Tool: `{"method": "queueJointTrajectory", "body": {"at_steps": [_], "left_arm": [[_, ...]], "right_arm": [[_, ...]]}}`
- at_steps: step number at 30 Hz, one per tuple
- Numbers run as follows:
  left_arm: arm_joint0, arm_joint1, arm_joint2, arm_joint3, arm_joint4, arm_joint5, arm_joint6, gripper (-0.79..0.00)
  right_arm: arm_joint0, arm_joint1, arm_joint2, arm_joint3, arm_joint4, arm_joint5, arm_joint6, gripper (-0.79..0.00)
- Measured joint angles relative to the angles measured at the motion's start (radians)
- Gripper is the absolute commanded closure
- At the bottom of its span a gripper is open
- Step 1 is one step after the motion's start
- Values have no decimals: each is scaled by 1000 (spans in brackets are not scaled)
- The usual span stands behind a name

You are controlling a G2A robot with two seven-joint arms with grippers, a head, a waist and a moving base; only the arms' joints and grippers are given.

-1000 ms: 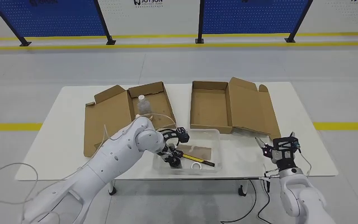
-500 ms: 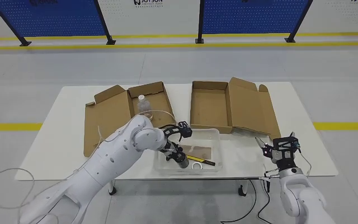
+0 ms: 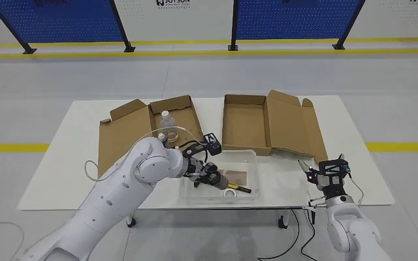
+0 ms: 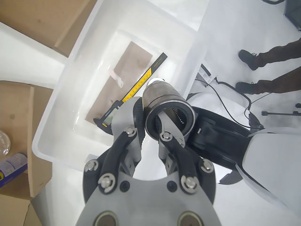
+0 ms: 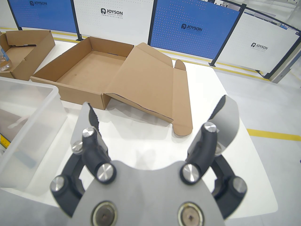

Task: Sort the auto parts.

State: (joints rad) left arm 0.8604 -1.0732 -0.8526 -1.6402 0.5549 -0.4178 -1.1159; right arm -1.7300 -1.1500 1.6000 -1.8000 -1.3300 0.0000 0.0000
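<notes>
Now, left fingers [image 4: 138, 109] clamped on steel bearing [image 4: 165, 101] above clear bin [image 4: 70, 66] at 6 o'clock on worktop [image 3: 85, 130], caliper [image 4: 143, 81] lying inside, right fingers [image 5: 90, 118] spread apart near 4 o'clock edge.

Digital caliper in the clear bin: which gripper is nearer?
Left. The left gripper, shut on a linear bearing, is over the clear bin beside the digital caliper; the right gripper is open at the table edge.

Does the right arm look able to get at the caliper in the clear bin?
Probably not cleanly: the left gripper, shut on the metal bearing, hangs over the caliper in the bin; the right gripper sits open.
</notes>
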Motion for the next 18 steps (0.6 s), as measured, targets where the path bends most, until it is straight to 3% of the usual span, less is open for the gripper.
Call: {"method": "queueJointTrajectory", "body": {"at_steps": [9, 18], "left_arm": [[100, 35, -92, -154, 13, -2, 2, 0], [125, 49, -139, -167, 29, -16, 24, 0]], "right_arm": [[0, 0, 0, 0, 0, 0, 0, -785], [0, 0, 0, 0, 0, 0, 0, -785]]}}
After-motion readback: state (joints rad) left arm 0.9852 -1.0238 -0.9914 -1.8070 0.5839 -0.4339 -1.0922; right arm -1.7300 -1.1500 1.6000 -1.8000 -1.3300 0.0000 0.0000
